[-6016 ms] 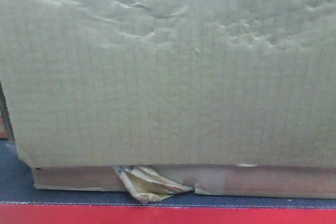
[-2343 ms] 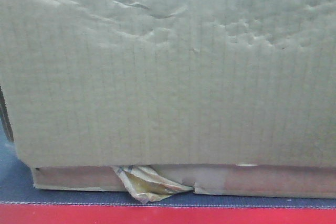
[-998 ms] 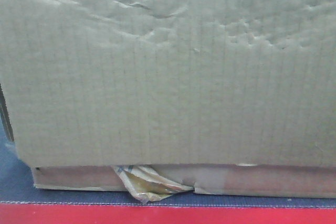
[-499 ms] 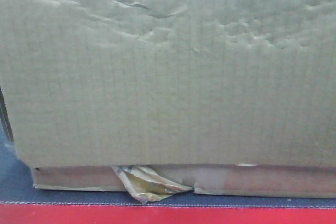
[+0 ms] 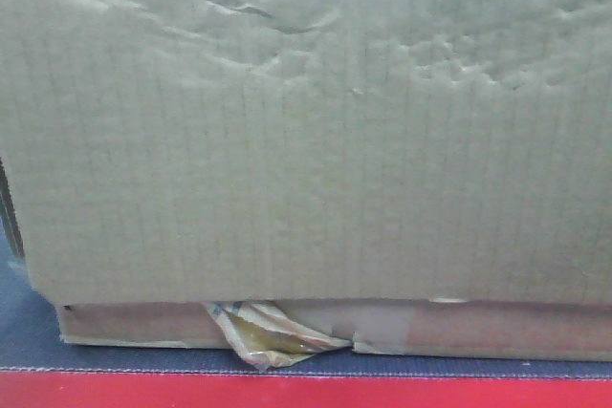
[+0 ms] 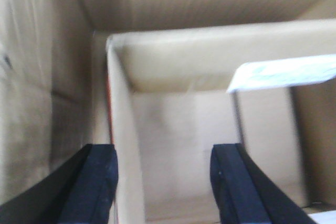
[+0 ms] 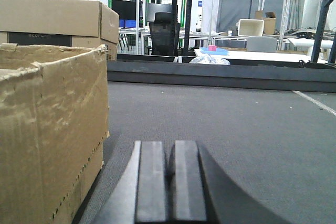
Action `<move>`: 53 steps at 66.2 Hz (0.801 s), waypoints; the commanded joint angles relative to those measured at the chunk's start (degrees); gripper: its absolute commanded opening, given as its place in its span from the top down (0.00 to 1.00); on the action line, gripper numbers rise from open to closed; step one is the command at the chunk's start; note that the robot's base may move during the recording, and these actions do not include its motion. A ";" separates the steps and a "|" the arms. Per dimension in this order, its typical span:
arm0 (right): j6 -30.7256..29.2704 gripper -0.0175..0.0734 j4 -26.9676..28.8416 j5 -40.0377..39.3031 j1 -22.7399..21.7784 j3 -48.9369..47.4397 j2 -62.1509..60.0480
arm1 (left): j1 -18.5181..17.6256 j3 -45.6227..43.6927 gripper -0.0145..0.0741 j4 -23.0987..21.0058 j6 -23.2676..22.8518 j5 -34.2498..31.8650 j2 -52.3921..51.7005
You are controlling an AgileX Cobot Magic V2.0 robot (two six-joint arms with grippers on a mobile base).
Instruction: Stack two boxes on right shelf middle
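From the front, sees one big tan box [image 5: 306,140] sitting on the dark tabletop [image 5: 19,327], with its tape flap [image 5: 273,336] hanging low.

From the left wrist, looks down into the box. Finds the left gripper [image 6: 163,182] wide open, with one box wall [image 6: 123,145] between the fingers [image 6: 94,179], running straight away. Not pinching yet. Probably the nearer arm for the lift.

From the right wrist, finds the right gripper [image 7: 169,177] pressed shut on nothing, low over the tabletop. Sees the box just to its left and a second box [image 7: 58,17] behind.
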 commanded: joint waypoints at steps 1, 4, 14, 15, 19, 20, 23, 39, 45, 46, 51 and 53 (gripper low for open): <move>-0.03 0.99 0.26 -0.86 -0.30 -0.01 -0.19 | 0.06 -5.78 0.48 0.27 3.11 1.17 -0.66; -0.03 0.99 0.26 -0.86 -0.30 -0.01 -0.19 | 0.06 -8.72 0.48 1.21 4.30 1.17 -0.66; -0.03 0.99 0.26 -0.86 -0.30 -0.01 -0.19 | 1.58 -11.37 0.48 2.70 7.04 1.17 -2.20; -0.03 0.99 0.26 -0.86 -0.30 -0.01 -0.19 | 1.93 -11.37 0.48 2.70 7.15 1.17 -2.39; -0.03 0.99 0.26 -0.86 -0.30 -0.01 -0.19 | 3.37 -10.71 0.48 2.70 7.84 1.17 -3.21; -0.03 0.99 0.26 -0.86 -0.30 -0.01 -0.19 | 4.03 -10.43 0.48 2.70 8.01 1.17 -3.44; -0.03 0.99 0.26 -0.86 -0.30 -0.01 -0.19 | 5.42 -9.11 0.48 2.59 8.23 1.17 -4.15; -0.03 0.99 0.26 -0.86 -0.30 -0.01 -0.19 | 10.79 0.59 0.48 -3.83 9.21 1.17 -7.44; -0.03 0.99 0.26 -0.86 -0.30 -0.01 -0.19 | 10.79 4.03 0.48 -5.67 9.37 1.17 -7.44; -0.03 0.99 0.26 -0.86 -0.30 -0.01 -0.19 | 10.79 4.60 0.48 -5.96 9.49 1.17 -7.44; -0.03 0.99 0.26 -0.86 -0.30 -0.01 -0.19 | 10.64 7.34 0.48 -6.41 9.69 1.17 -7.44; -0.03 0.99 0.26 -0.86 -0.30 -0.01 -0.19 | 10.43 8.40 0.48 -6.41 9.69 1.17 -7.44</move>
